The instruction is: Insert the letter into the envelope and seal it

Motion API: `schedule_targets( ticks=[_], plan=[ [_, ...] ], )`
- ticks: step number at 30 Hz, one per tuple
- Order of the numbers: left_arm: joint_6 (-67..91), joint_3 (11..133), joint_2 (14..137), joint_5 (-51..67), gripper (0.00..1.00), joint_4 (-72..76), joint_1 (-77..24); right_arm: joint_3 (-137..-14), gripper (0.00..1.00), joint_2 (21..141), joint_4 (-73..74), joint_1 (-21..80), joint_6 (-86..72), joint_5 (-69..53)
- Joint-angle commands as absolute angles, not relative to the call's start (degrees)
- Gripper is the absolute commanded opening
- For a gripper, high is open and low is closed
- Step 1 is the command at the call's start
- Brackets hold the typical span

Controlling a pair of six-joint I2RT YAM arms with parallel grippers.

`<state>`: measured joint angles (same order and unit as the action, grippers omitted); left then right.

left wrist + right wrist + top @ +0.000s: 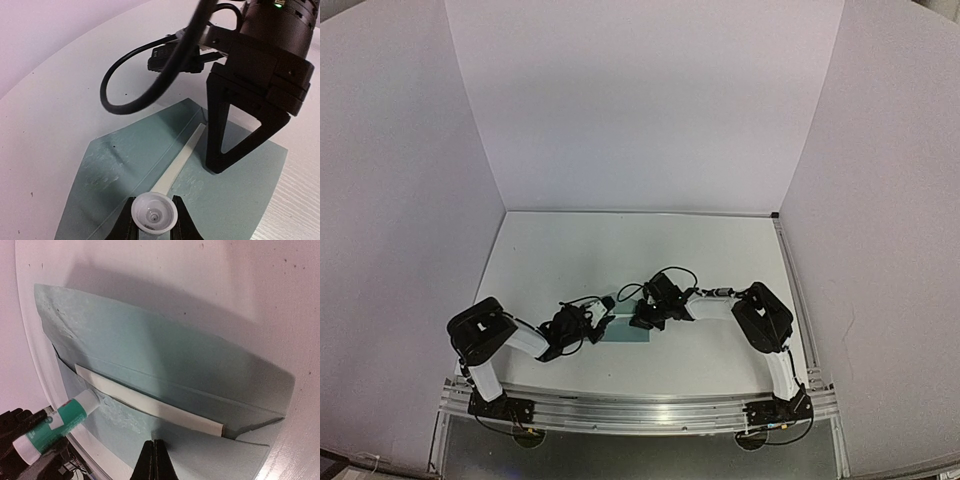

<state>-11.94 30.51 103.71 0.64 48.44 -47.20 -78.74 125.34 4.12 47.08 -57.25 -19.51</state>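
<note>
The pale teal envelope [625,331] lies flat near the table's front, flap open [125,155] [165,350]. Only a cream strip of the letter [182,157] [150,407] shows at the envelope's mouth; the remainder is hidden inside. My left gripper [154,216] [603,318] is shut on a small white glue tube [154,214] with a teal label [55,424]. The tube's nozzle points down at the envelope beside the strip's end. My right gripper [153,460] [642,322] is shut, its tips [217,167] resting on the envelope's body.
Shiny smears [117,415] show on the envelope beside the nozzle and on the flap [100,170]. A black cable [135,90] loops from the right wrist above the envelope. White walls [640,110] enclose the table on three sides.
</note>
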Motion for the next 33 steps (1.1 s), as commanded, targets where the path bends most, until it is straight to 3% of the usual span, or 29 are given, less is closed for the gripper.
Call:
schedule_targets(
  ticks=[1,9,19,33],
  plan=[
    [-10.93,29.54,103.57,-8.81,0.0,36.28,-45.69,-75.61,0.0,127.99,12.66,48.02,-56.88,-15.73],
    [-9.64,29.04,99.74,-8.05,0.0,33.45,-44.56,-75.91,0.0,128.11,12.67,48.27,-57.01,-15.72],
    [-10.23,32.87,93.75,6.76,0.0,39.48,-45.23,-76.58,0.0,128.77,12.66,48.36,-56.88,-16.03],
    [-6.8,39.39,106.57,11.6,0.0,48.48,-46.32,-76.82,0.0,129.46,12.59,48.47,-56.68,-16.26]
  ],
)
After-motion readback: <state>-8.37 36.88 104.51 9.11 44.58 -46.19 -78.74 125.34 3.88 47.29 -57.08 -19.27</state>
